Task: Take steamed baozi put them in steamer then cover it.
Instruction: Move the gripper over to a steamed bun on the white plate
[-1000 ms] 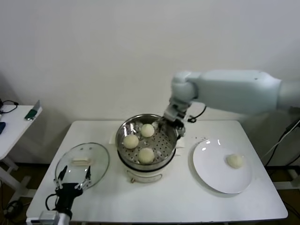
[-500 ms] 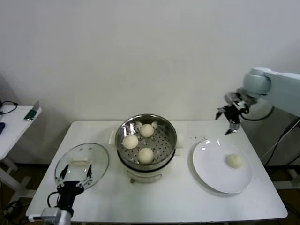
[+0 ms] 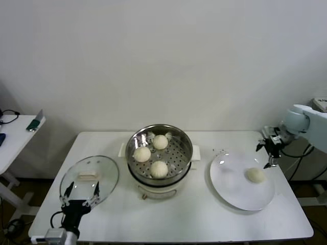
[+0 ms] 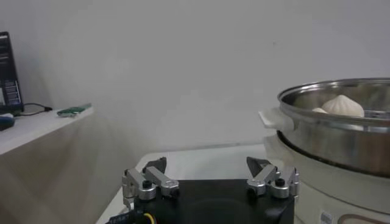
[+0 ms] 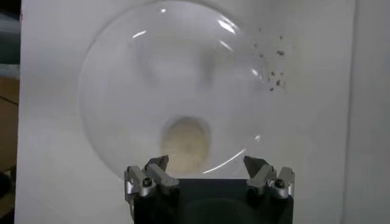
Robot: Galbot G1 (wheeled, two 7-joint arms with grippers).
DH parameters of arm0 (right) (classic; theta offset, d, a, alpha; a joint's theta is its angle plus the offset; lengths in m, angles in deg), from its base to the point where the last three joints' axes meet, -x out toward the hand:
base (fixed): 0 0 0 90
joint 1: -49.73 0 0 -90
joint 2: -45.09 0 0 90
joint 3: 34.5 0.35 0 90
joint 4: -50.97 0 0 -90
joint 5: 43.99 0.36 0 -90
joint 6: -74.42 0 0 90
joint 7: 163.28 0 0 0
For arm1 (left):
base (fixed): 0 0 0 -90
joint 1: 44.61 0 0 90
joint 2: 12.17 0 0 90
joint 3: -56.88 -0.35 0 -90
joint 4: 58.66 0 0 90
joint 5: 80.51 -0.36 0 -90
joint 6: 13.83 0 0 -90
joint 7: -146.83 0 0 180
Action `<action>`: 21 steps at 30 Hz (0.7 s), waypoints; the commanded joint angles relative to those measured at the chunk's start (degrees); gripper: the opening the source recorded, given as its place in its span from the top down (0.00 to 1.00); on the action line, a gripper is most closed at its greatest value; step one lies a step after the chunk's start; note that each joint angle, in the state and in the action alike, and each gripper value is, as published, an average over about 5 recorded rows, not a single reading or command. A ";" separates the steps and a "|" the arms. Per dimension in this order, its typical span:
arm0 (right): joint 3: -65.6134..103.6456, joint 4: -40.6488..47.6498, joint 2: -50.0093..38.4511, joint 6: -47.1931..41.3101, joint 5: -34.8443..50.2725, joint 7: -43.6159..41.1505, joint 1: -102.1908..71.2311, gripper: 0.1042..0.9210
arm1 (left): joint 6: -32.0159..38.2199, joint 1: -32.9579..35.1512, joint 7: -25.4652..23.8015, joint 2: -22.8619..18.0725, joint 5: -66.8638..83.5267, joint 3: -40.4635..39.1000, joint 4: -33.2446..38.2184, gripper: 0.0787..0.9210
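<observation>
Steel steamer (image 3: 159, 159) stands in the middle of the table (image 3: 204, 214) with three steamed baozi (image 3: 159, 169) on its tray; a fourth lies on the white plate (image 3: 230, 191) to its right. Right gripper (image 3: 271, 148) hangs above the plate's far edge, fingers spread and empty. Left gripper (image 3: 80, 191) waits released at the near edge of the glass cover (image 3: 90, 178), which lies left of the steamer.

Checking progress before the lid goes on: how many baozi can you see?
4. Three sit in the steamer: one at the back, one left, one front. The fourth remains on the white plate. None appears hidden.
</observation>
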 commanded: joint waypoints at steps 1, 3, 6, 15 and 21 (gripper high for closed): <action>7.14 1.48 -2.08 -0.81 -3.68 0.29 -10.02 0.12 | 0.04 0.07 0.02 -0.01 -0.13 -0.01 0.04 0.12; 8.55 2.03 -1.58 -0.82 -4.29 0.62 -11.53 0.12 | 0.05 0.27 0.01 0.01 -0.22 0.03 0.15 0.12; 10.57 3.12 -0.76 -0.81 -5.02 0.87 -13.30 0.12 | 0.03 0.49 -0.01 0.04 -0.41 0.03 0.30 0.12; 13.53 6.30 1.78 -0.64 -6.39 1.80 -15.84 0.12 | 0.00 0.78 -0.02 0.02 -0.72 -0.02 0.55 0.12; 13.64 7.27 3.14 -0.68 -6.69 1.92 -16.13 0.12 | 0.02 0.77 -0.02 0.03 -0.68 0.04 0.55 0.12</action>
